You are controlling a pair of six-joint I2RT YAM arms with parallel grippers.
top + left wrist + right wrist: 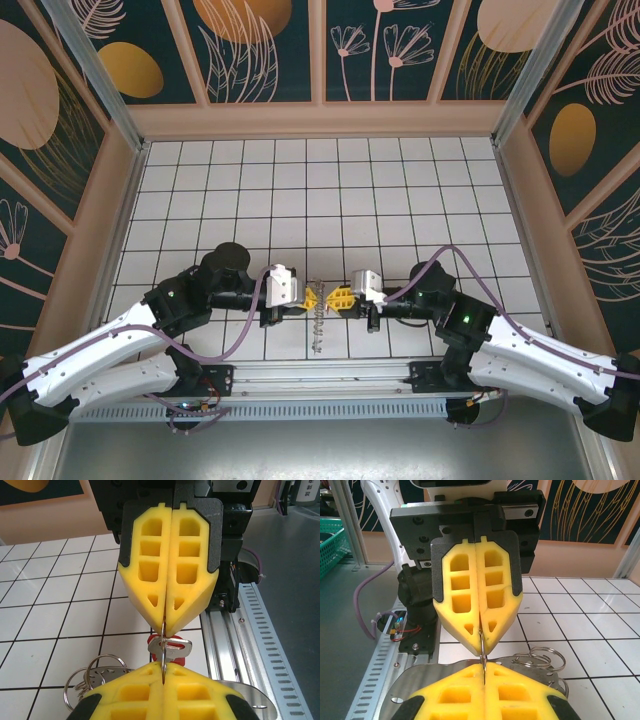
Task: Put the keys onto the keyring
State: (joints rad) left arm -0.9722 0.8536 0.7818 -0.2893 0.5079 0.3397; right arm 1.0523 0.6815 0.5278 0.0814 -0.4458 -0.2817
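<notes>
Low in the centre of the top view, the left gripper (314, 298) and the right gripper (339, 298), both with yellow foam-padded fingers, meet tip to tip above the white tiled table (400, 200). Each claw is pressed narrow, its pads closed on the large thin grey metal wire keyring (318, 328), which hangs from between the tips towards the bottom of the frame.

In the left wrist view the wire runs straight across the short gap at centre frame, from the right gripper's tips above to the left gripper's tips below. The tiny red key (153, 641) sits at that gap, against the wire, with a flat silver metal piece (174, 646) lying over it. A bunch of small silver loops (95, 672) hangs above the tiles at lower left of that frame.
</notes>
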